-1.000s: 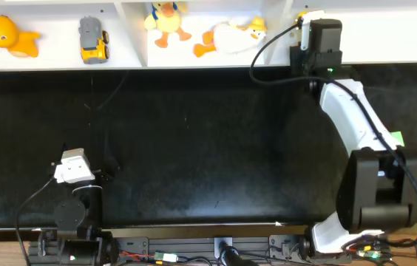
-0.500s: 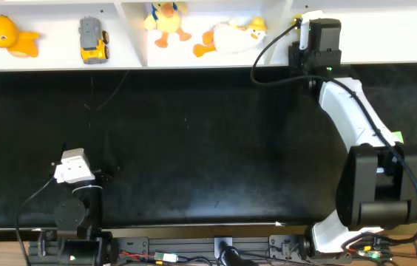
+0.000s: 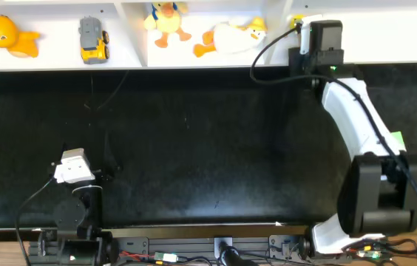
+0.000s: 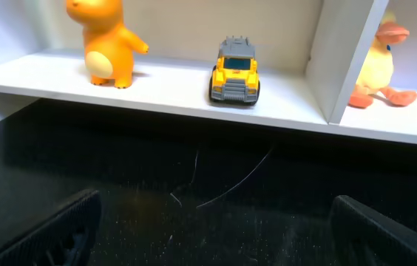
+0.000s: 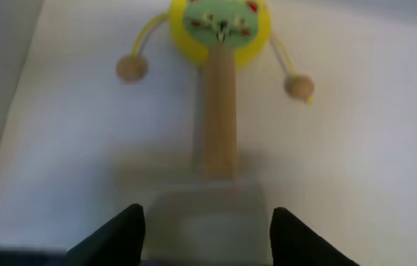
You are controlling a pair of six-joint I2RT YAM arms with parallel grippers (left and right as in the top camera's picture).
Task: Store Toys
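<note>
A pellet drum toy [image 5: 218, 81] with a yellow rim, green face, wooden handle and two beads on strings lies flat on the white shelf [image 5: 356, 162]. My right gripper [image 5: 208, 233] is open just short of the handle's end, not touching it. From above, the right arm's wrist [image 3: 321, 41] sits at the shelf's right compartment, with a bit of the drum toy [image 3: 297, 21] beside it. My left gripper [image 4: 216, 236] is open and holds nothing, well above the black table [image 4: 194, 192], folded back near its base [image 3: 74, 166].
The shelf [image 3: 194, 60] along the table's far edge holds an orange dinosaur figure [image 3: 9, 35], a yellow and grey toy truck [image 3: 92, 41], a yellow plush duck [image 3: 165, 22] and a white plush duck [image 3: 231, 37], split by white dividers [image 4: 345, 59].
The right arm's elbow and forearm have shifted slightly while its wrist stays at the shelf. The left arm has kept still.
</note>
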